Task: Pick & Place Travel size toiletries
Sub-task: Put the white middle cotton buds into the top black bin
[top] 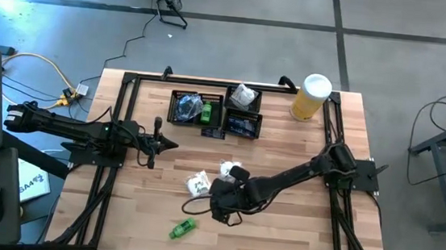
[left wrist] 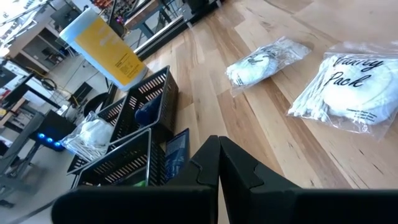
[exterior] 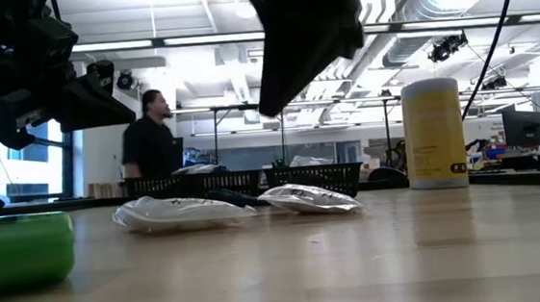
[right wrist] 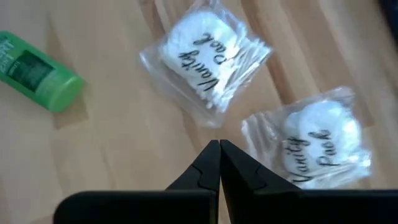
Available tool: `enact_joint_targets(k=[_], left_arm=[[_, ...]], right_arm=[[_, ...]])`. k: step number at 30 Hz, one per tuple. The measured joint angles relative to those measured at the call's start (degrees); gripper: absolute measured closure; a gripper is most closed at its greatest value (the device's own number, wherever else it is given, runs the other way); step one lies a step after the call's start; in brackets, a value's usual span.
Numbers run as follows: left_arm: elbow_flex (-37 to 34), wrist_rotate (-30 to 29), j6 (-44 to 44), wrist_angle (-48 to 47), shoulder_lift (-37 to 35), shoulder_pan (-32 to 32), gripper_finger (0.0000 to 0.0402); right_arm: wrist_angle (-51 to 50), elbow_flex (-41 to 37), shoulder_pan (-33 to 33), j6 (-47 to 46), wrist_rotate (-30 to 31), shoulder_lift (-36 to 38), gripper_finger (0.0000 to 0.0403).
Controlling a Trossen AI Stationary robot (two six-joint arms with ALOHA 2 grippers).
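While both arms hang over the wooden table (top: 279,227), neither carries anything: the right gripper (right wrist: 219,155) has its two dark fingers pressed tip to tip with nothing between them, and it sits low above the middle of the table, at about six o'clock from the black mesh trays (top: 216,112). Two clear bags of white cotton pads and swabs, printed "Vanity Pack", lie on the wood under and just beside it; the near bag (right wrist: 208,53) and the far bag (right wrist: 317,143) are side by side with a narrow strip of bare table between them, and the clenched tips hover above that strip without touching either. A small green bottle (top: 183,228) lies on its side at roughly seven o'clock from that gripper, well apart from the bags and close to the table's front edge. The left gripper (left wrist: 219,152) is likewise clenched on nothing and waits at the nine o'clock side of the table, pointing right across the table, in front of the trays. Inside the trays are a green item, a dark blue packet and a white crinkly bag. At about two o'clock from the trays stands a tall yellow can (top: 311,98) with a white lid. Beyond the table, in the low view, a person (exterior: 153,136) in dark clothes is in the room.
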State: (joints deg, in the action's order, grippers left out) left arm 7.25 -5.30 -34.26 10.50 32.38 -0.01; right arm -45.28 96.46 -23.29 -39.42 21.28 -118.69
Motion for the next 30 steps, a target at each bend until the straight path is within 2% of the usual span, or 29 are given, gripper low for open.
enact_joint_targets(k=[10,14,21,27,30], left_arm=[[0.0,0.0,0.0,-0.1,0.0,0.0,0.0401],[0.0,0.1,0.0,-0.1,0.0,0.0,0.0401],[0.0,0.1,0.0,-0.2,0.0,0.0,0.0401],[0.0,0.2,0.3,-0.5,0.0,0.0,0.0401],[0.0,0.2,0.3,-0.5,0.0,0.0,0.0401]], right_arm=[[-4.9,7.3,-1.3,1.4,-0.1,-8.9,0.04],[-9.1,7.2,-1.2,-1.6,-2.3,-9.3,0.04],[-8.7,6.9,-1.0,-1.5,-2.7,-9.3,0.04],[-9.9,6.9,-1.5,-1.3,7.9,-9.3,0.04],[-9.9,6.9,-1.5,-1.3,6.9,-9.7,0.04]])
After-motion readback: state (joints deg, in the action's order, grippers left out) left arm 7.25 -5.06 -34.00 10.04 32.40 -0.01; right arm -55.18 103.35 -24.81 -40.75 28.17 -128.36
